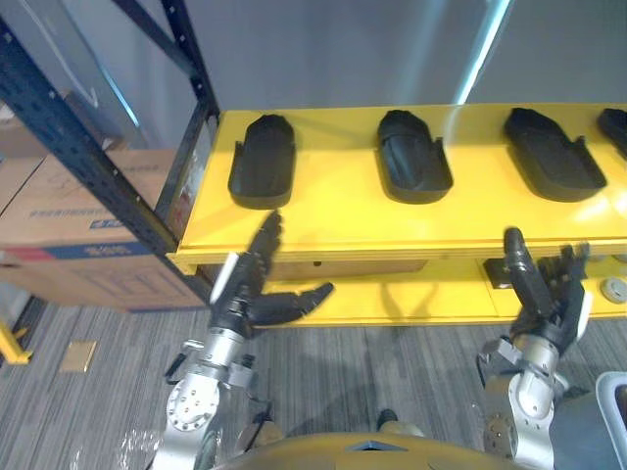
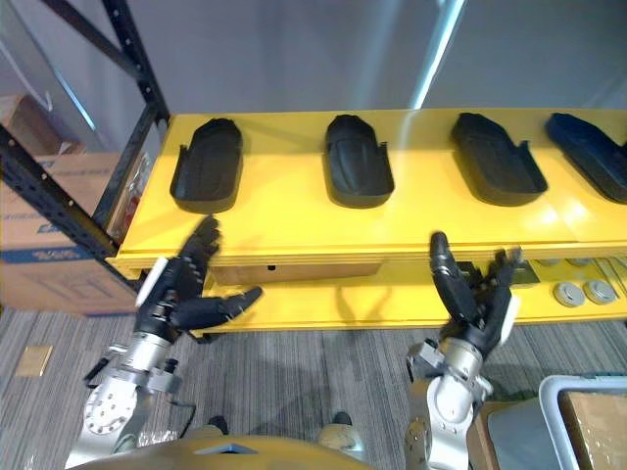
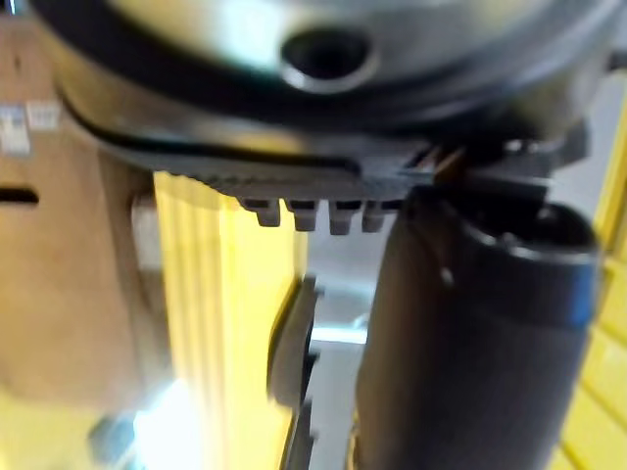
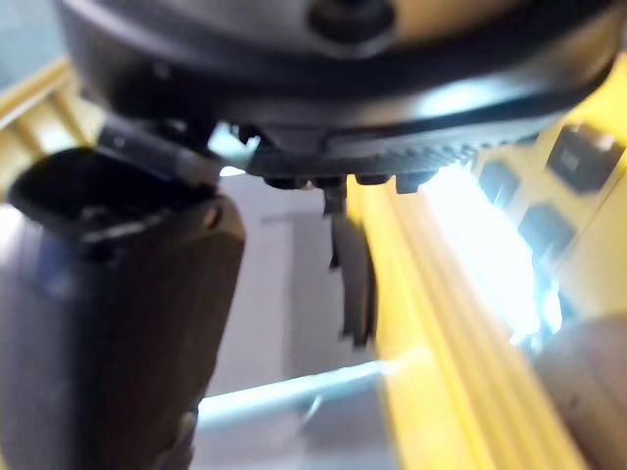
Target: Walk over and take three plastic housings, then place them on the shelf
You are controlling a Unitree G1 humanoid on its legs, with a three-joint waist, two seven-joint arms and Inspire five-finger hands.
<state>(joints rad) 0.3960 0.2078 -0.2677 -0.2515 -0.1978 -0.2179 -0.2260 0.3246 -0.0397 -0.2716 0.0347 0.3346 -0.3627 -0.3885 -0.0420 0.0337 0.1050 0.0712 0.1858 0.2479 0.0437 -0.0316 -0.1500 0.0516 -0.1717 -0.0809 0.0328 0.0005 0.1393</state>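
On the yellow shelf (image 1: 333,223), reach your spread, empty left hand (image 1: 243,294) over the lip, onto the leftmost black boat-shaped plastic housing (image 1: 263,162).

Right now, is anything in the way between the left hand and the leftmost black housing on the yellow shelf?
Nothing visible. The left hand, fingers open, is at the front edge of the yellow shelf, and only bare shelf top lies between it and the leftmost housing.
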